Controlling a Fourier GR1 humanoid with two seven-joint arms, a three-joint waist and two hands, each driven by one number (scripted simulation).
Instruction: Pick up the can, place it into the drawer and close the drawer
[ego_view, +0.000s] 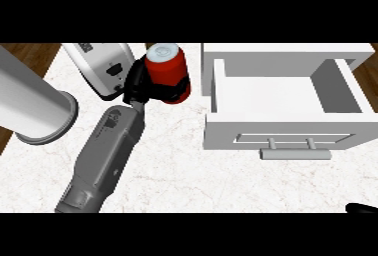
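The red can (167, 69) with a pale lid shows at the top middle, left of the open white drawer (283, 129). My left hand (137, 83) is shut on the can; its black fingers wrap the can's lower part and hide it. The grey left forearm runs up from the lower left. The drawer's inside is bare white, and its bar handle (295, 154) faces me. Only a black tip of my right hand (360, 208) shows at the lower right edge.
A white appliance (102, 64) lies just left of the can, touching or nearly touching my hand. A large pale cylinder (33, 102) stands at the far left. The marble counter (199, 175) spreads between my arm and the drawer.
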